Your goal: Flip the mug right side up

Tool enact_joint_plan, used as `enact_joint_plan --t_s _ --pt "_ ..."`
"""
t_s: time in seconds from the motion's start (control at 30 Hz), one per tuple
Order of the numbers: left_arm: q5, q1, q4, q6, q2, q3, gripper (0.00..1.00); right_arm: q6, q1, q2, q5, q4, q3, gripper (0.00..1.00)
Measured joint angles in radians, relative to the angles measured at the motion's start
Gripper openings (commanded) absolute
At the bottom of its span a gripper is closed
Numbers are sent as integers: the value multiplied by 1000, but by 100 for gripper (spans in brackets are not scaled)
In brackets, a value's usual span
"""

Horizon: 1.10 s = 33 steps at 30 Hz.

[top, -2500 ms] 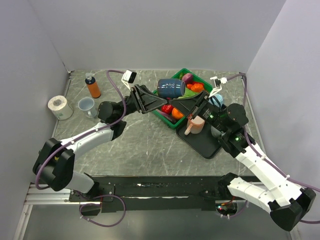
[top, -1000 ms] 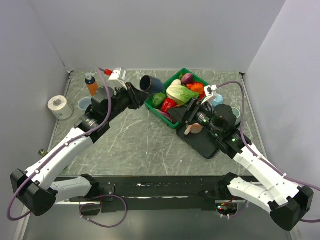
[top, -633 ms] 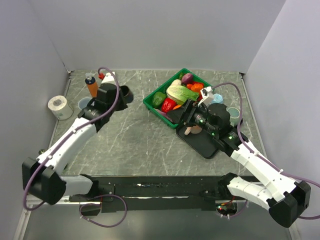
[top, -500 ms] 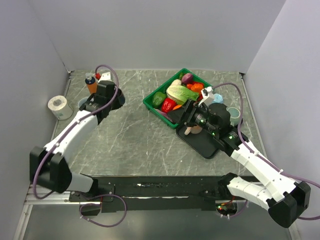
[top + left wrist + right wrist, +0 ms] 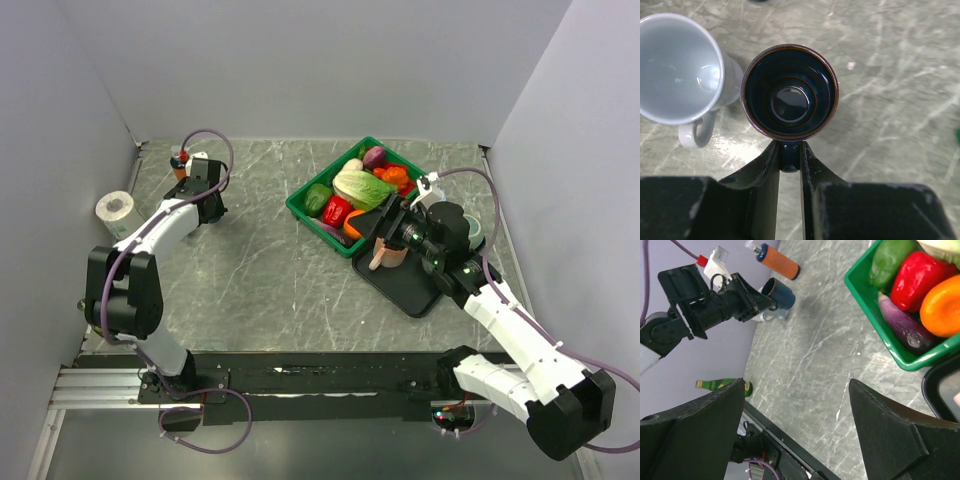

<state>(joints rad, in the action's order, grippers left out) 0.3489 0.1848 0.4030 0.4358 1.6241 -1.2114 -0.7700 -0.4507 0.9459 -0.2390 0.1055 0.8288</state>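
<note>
The dark blue mug (image 5: 789,92) is mouth up, its glazed inside plain in the left wrist view. My left gripper (image 5: 789,155) is shut on its handle, which points toward the wrist. It is at the back left of the table, beside an upright white mug (image 5: 677,75). From above, the left gripper (image 5: 205,198) covers most of the blue mug. The right wrist view shows the mug (image 5: 780,294) at the left gripper's tip; whether it rests on the table I cannot tell. My right gripper (image 5: 797,390) is open and holds nothing, over the black tray (image 5: 415,295).
An orange bottle (image 5: 780,262) stands just behind the mugs. A paper roll (image 5: 115,210) is by the left wall. The green basket (image 5: 300,205) of vegetables is at centre back. A pink mug (image 5: 385,255) is on the black tray.
The left arm has carried the blue mug from beside the basket leftward to the back left corner, turning it from lying sideways to mouth up. The right arm has come down and opened its gripper.
</note>
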Motion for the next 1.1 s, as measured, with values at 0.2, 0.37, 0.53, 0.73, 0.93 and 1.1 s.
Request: enact_joint_plan --t_s 0.2,0.37,0.53,0.73,0.93,1.1 --pt "5 -23 -26 -24 55 1 1 -7 25 -2 -21 3 -30 90" --pt "2 -34 -109 -36 73 16 1 -7 35 -2 -36 8 -33 90" --pt "-15 -40 -173 -43 98 44 1 -6 44 -6 -40 9 -36 90" --pt "-14 -40 -209 -50 108 82 20 -6 52 -14 -41 14 -38 91" --pt "-12 -40 -246 -56 108 100 41 -6 55 -14 -47 15 -38 92" --pt "-10 -40 -269 -59 108 108 60 -6 56 -14 -50 17 -38 95"
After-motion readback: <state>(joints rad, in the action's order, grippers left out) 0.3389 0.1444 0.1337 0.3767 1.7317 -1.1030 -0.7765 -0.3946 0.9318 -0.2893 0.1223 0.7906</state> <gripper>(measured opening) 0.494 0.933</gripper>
